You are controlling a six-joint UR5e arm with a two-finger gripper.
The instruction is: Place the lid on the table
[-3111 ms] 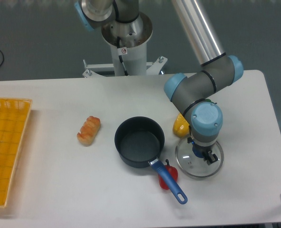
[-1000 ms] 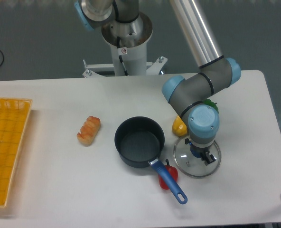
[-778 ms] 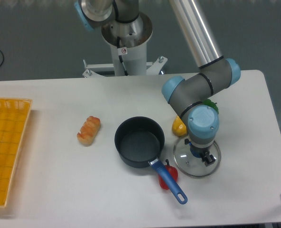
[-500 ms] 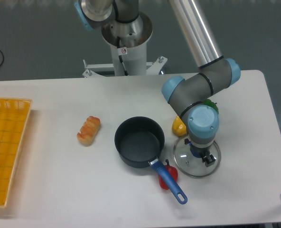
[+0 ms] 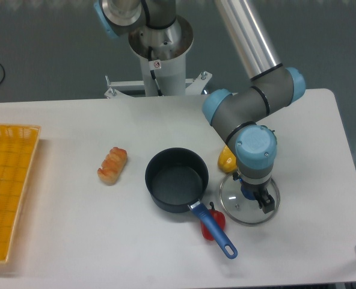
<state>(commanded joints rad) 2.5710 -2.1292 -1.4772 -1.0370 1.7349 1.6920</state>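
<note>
The lid [image 5: 234,208], clear glass with a metal rim and a blue knob, lies flat on the white table [image 5: 76,241] just right of the saucepan. My gripper [image 5: 254,194] hangs straight over the knob, and the wrist hides most of it. One dark finger [image 5: 266,205] stands clear of the knob toward the lid's right side, so the jaws look open and the lid rests on its own.
A dark saucepan [image 5: 177,179] with a blue handle [image 5: 217,230] sits at centre, with a red pepper [image 5: 214,218] under the handle. A yellow pepper [image 5: 227,160] lies behind the lid. A bread roll [image 5: 112,165] lies at left, and a yellow mesh tray [image 5: 6,186] at the far left edge.
The lid has stayed in place on the table. The wrist has shifted slightly up and left, and the visible finger now stands farther from the knob.
</note>
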